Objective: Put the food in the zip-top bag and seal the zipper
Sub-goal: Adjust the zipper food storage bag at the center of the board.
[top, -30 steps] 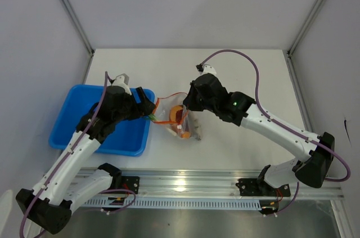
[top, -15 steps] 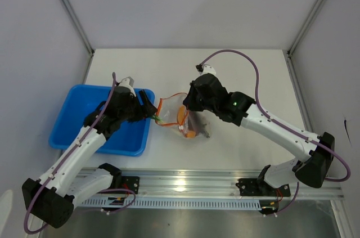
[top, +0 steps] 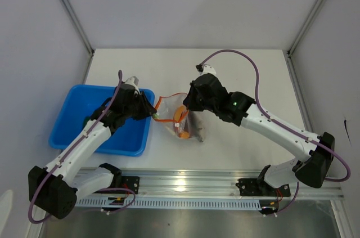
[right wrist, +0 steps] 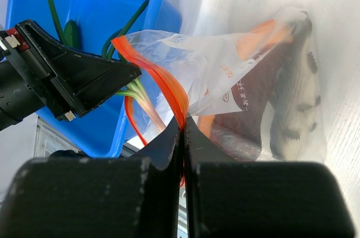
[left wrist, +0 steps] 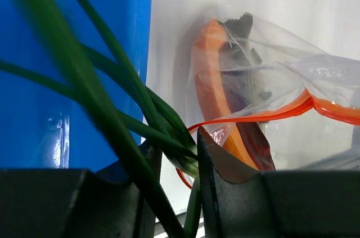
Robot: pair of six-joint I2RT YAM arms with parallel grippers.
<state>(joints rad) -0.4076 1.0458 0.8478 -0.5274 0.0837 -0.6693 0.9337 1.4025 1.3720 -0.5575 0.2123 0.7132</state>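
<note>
Left claw [left wrist: 179, 148] pinches the stalks [left wrist: 72, 83] in a narrow grip near their pale ends, just outside the bag's [right wrist: 214, 63] mouth. Right claw [right wrist: 184, 128] is clamped tight on the zipper [right wrist: 152, 75] and holds that mouth up. One slab [left wrist: 211, 80] lies inside the one bag, next to a darker piece too unclear to name. Four or so stalks trail over the single tray [left wrist: 34, 137] beside the bag. Loading looks half done. Next, the bunch must be pushed through the mouth and released before sealing.
</note>
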